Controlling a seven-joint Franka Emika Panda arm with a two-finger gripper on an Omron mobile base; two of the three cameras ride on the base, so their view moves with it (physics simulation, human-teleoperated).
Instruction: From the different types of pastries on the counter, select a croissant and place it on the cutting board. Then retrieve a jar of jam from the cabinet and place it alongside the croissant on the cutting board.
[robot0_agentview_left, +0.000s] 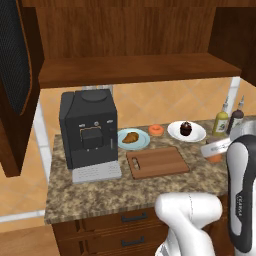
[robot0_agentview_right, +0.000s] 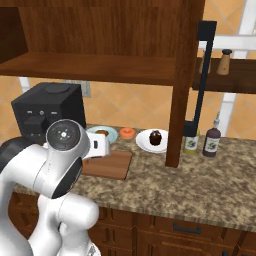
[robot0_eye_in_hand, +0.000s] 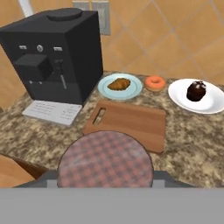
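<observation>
The cutting board ahead of me lies bare; the coffee machine walls its left, while the croissant plate, donut and cupcake plate line its far edge.

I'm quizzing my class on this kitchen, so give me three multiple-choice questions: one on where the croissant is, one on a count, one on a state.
1. Where is the lumpy golden-brown croissant? A: in a bowl. B: on the pale blue round plate. C: on the floor.
2. How many sauce bottles stand on the speckled granite counter? A: one. B: two. C: five.
3. The reddish-brown wooden cutting board is: A: bare. B: holding a knife. C: standing on edge.

B, it lies on that plate. B, two stand side by side. A, nothing lies on it.
</observation>
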